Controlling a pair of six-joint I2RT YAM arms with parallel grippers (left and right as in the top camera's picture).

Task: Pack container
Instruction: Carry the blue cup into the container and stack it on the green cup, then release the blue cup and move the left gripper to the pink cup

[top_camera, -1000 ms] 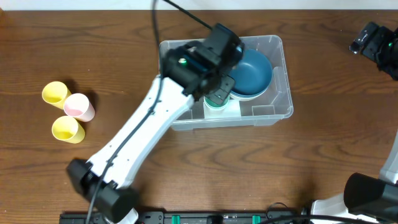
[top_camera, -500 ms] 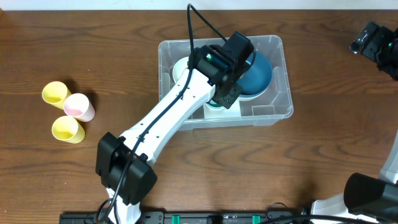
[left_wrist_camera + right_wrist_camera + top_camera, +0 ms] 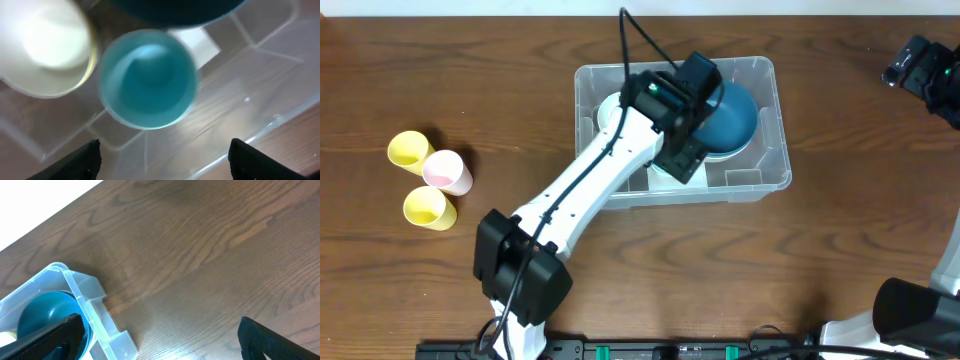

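Over the container (image 3: 775,150), the left fingers (image 3: 82,162) have shifted slightly, spread wide and empty above a teal cup (image 3: 147,77); right fingers (image 3: 55,337) gape empty over the brown wooden bench (image 3: 800,260).

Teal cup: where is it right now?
In the left wrist view, the teal cup stands upright inside the container, beside the white bowl and the dark blue bowl, directly under the open left gripper.

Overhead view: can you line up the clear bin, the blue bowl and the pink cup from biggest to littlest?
1. Clear bin, by far the largest.
2. Blue bowl, partly hidden under the left arm, yet clearly bigger than the cup.
3. Pink cup, the smallest.
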